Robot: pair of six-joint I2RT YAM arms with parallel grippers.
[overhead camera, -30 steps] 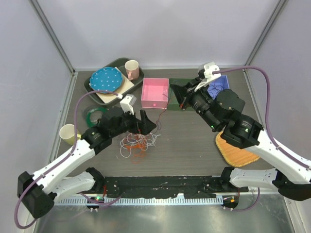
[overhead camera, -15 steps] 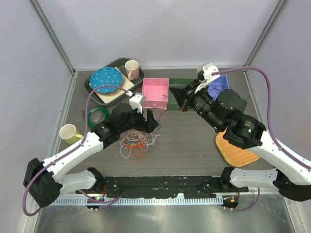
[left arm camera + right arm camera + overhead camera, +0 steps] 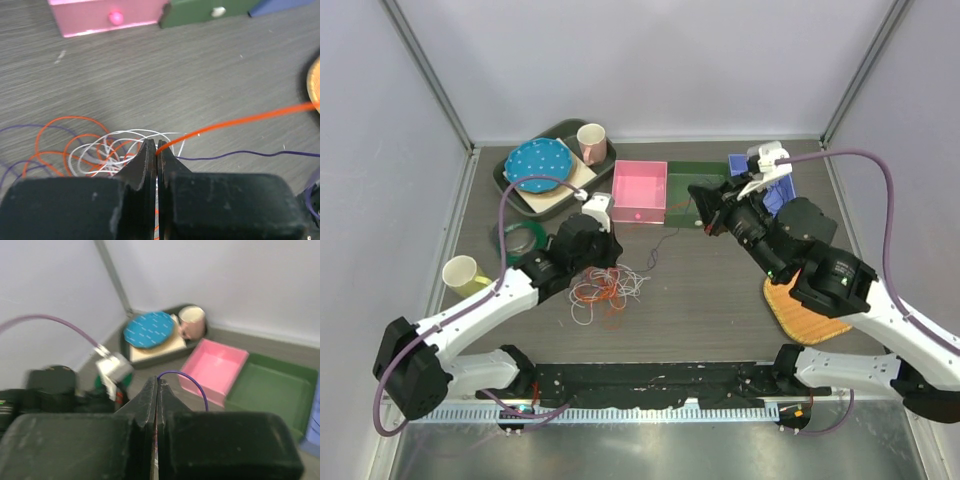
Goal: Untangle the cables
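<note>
Red-orange cable (image 3: pixel 240 119): pinched at the tips of the left fingers (image 3: pixel 148 162), which are clenched flat on it; it leaves toward the right edge of the wrist view, blurring as it goes.
Tangle (image 3: pixel 605 288): loose loops heaped on the bench (image 3: pixel 720 290), left of centre, just beneath the left fingers.
Cable count: three colours show, one red-orange, one white cable (image 3: pixel 125 134) and one dark purple cable (image 3: pixel 235 153); I cannot pick out a green one.
Purple strand: climbs from the heap to the right fingers (image 3: pixel 150 400), clenched on it and raised near the green tray (image 3: pixel 682 178).
Step in hand: each arm has one strand, so this reads as the start of pulling them apart.
Next move: probably draw the red-orange strand slowly away from the heap, watching that white loops are not dragged along.
Farther things: one orange mat (image 3: pixel 800 305), one pale cup (image 3: pixel 458 270), one green tape roll (image 3: pixel 518 238), one pink box (image 3: pixel 638 190), one blue box (image 3: pixel 778 192), one dark tray (image 3: pixel 502 178) bearing one blue plate (image 3: pixel 538 163) and one pink mug (image 3: pixel 592 143).
</note>
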